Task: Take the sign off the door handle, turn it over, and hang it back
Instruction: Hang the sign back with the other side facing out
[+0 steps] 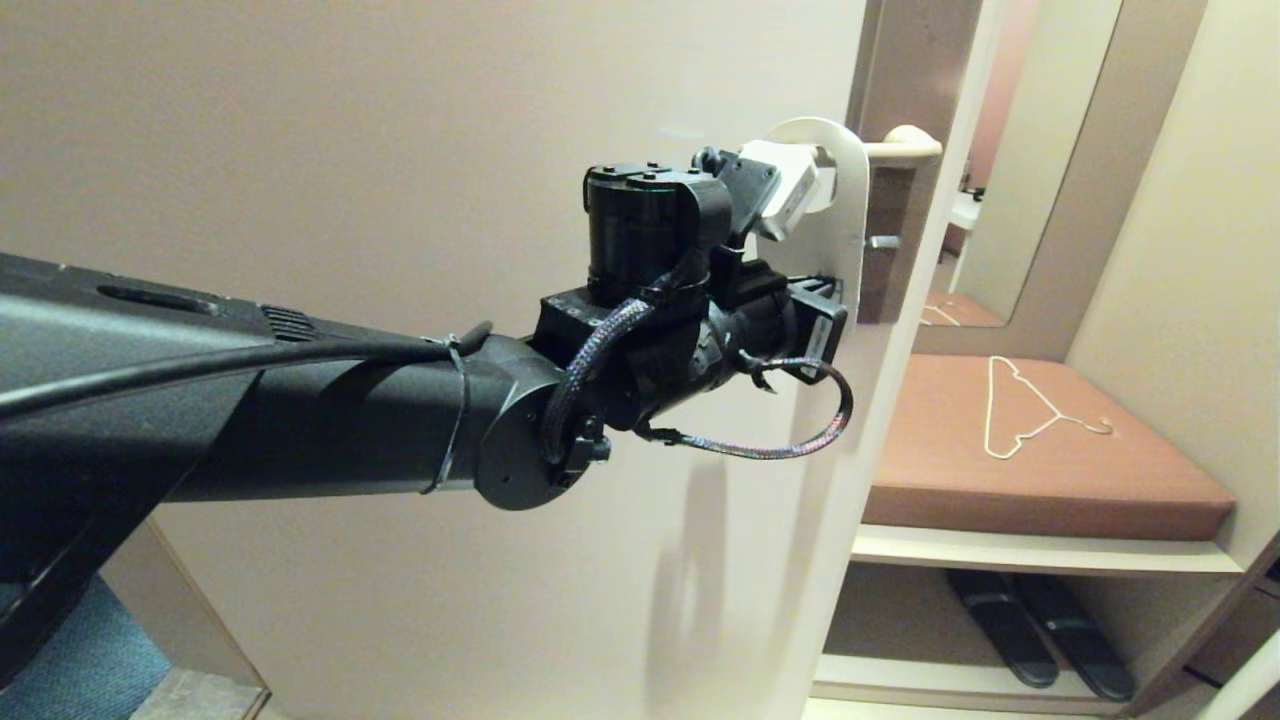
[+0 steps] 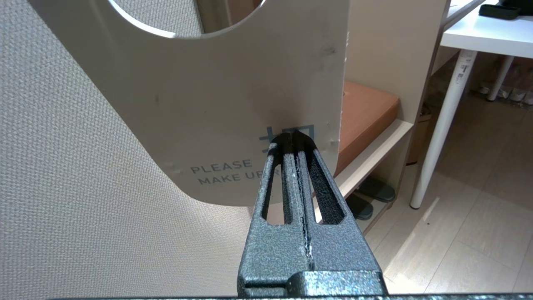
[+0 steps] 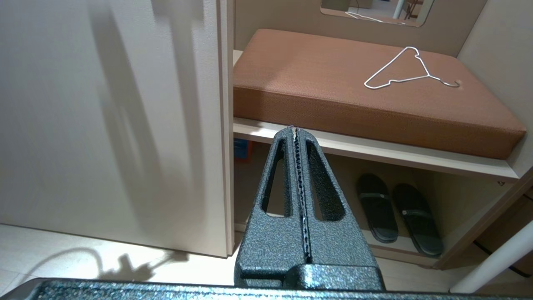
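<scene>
The sign [image 1: 848, 200] hangs at the door handle [image 1: 905, 147], whose rounded cream end sticks out to the right of the card. The white side faces my left wrist camera; "PLEASE MAKE UP" is readable on the sign [image 2: 233, 96], with its round hole at the upper edge. My left gripper [image 2: 293, 135] is shut, and its tips rest against the white face near the card's lower right edge, not around it. In the head view my left wrist [image 1: 700, 300] covers most of the card. My right gripper [image 3: 295, 130] is shut and empty, held low towards the bench shelf.
The pale door [image 1: 400, 150] fills the left. To the right a brown cushioned bench [image 1: 1000, 470] carries a thin white wire hanger [image 1: 1030, 405]. Black slippers [image 1: 1040, 625] lie on the shelf below. A white table leg [image 2: 441, 125] stands beyond.
</scene>
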